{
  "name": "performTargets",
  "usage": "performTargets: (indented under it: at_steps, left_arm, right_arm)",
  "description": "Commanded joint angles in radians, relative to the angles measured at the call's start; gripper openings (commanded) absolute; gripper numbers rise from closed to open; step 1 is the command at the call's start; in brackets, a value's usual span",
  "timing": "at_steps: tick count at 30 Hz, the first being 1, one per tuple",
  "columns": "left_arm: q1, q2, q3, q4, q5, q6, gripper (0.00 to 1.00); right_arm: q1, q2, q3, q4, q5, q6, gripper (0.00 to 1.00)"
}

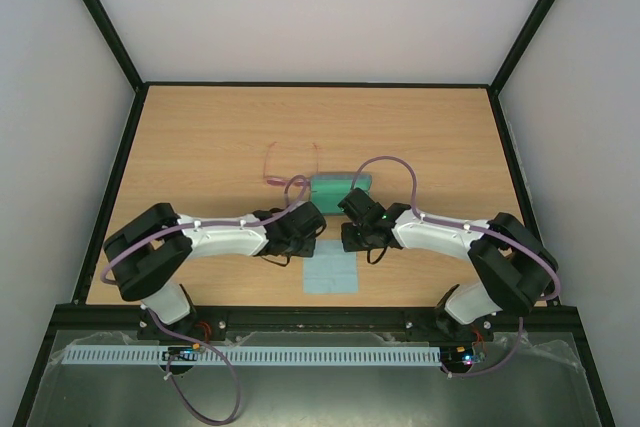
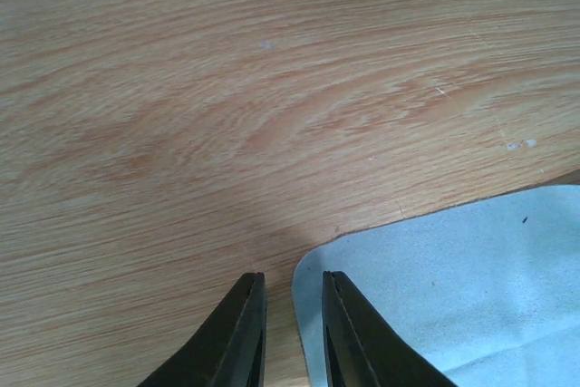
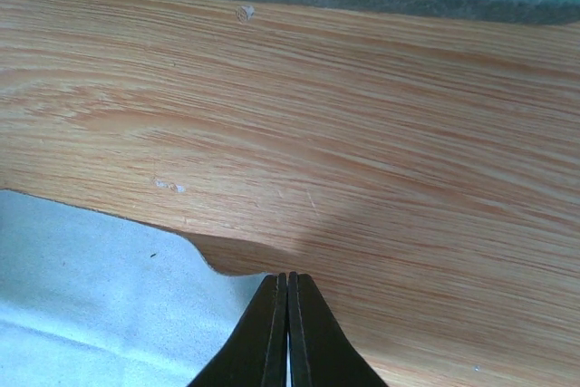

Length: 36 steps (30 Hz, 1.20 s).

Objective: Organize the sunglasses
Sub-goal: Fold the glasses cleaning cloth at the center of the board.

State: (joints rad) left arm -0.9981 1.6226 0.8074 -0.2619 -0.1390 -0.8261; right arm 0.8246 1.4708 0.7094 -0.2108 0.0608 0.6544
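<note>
The sunglasses (image 1: 270, 173) are laid on the desk (image 1: 200, 147) just left of the case (image 1: 338, 188). The left gripper (image 2: 292, 285) has its jaws held narrowly apart astride the cloth's (image 2: 453, 296) corner; those of the right gripper (image 3: 288, 283) are pressed together, perhaps pinching its edge.

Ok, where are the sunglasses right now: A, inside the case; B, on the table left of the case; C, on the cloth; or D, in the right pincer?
B: the sunglasses lie on the bare table, just left of the open case.
</note>
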Motion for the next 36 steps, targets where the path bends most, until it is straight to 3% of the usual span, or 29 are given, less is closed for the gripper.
performTargets:
  at_steps: [1, 7, 17, 36]
  left_arm:
    - [-0.022, 0.031, 0.019, -0.019, -0.015, 0.009, 0.20]
    - [-0.034, 0.047, 0.022, -0.009, -0.011, 0.004, 0.19]
    - [-0.035, 0.044, 0.014, -0.008, -0.017, -0.002, 0.02]
    - [-0.012, -0.002, 0.058, -0.032, -0.057, 0.021, 0.02]
  right_arm:
    - [0.006, 0.003, -0.016, -0.023, 0.000, 0.006, 0.01]
    - [0.006, 0.005, -0.023, -0.015, -0.001, 0.008, 0.01]
    - [0.006, 0.003, -0.030, -0.009, -0.004, 0.011, 0.01]
    - [0.005, -0.026, 0.002, -0.006, -0.004, 0.010, 0.01]
